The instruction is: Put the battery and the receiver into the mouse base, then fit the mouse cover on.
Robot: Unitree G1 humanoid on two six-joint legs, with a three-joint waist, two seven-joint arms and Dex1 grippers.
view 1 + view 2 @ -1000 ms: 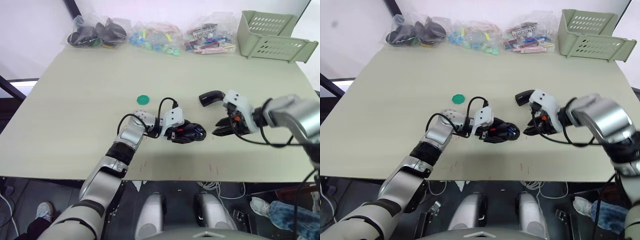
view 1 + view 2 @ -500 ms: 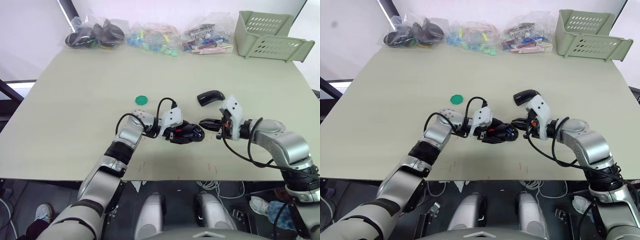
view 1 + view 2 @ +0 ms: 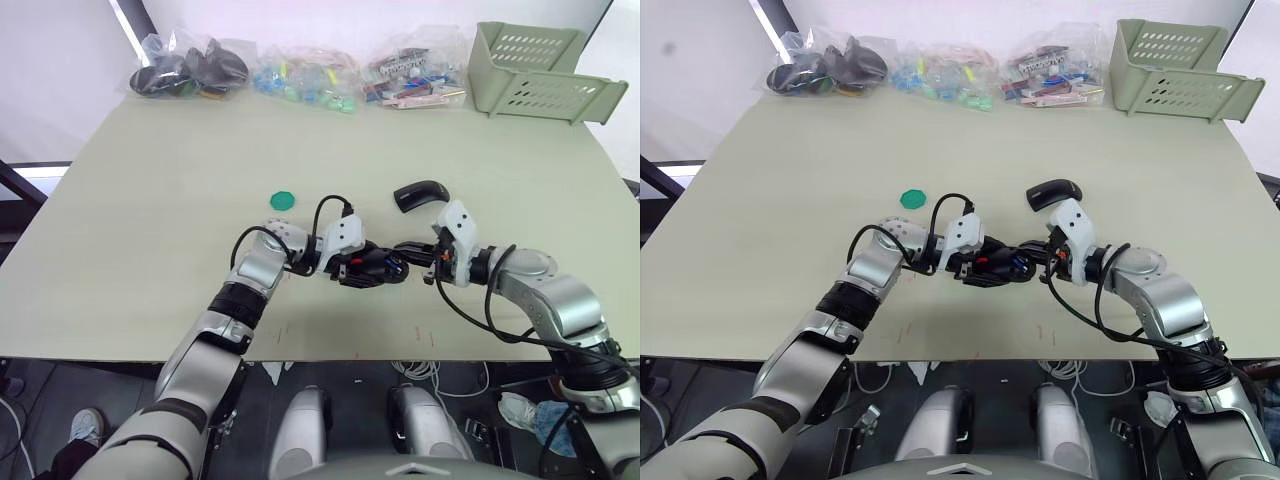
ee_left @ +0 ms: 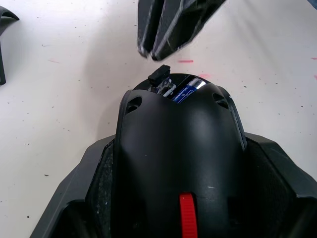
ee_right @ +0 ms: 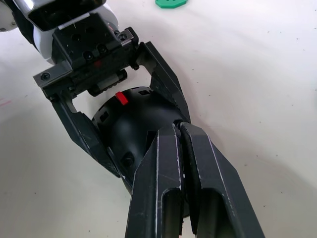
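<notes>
My left gripper [image 3: 372, 266] is shut on the black mouse base [image 4: 178, 139], its fingers [image 5: 163, 79] clamping both sides; the red wheel mark faces the wrist. The blue battery [image 4: 187, 89] lies in the open rear bay. Beside it the small dark receiver [image 4: 159, 75] sticks up out of the base's rear edge. My right gripper [image 3: 404, 250] is shut, its fingertips [image 4: 153, 47] together just off the receiver, at the rear of the base. The glossy black mouse cover [image 3: 420, 193] lies on the table behind the right gripper.
A green disc [image 3: 285, 200] lies on the table left of the grippers. Clear bags of parts [image 3: 305, 78] line the far edge, with a pale green basket [image 3: 545, 72] at the far right corner.
My right gripper has moved left, from a short way right of the mouse base to its rear end. The left gripper and the base have stayed put.
</notes>
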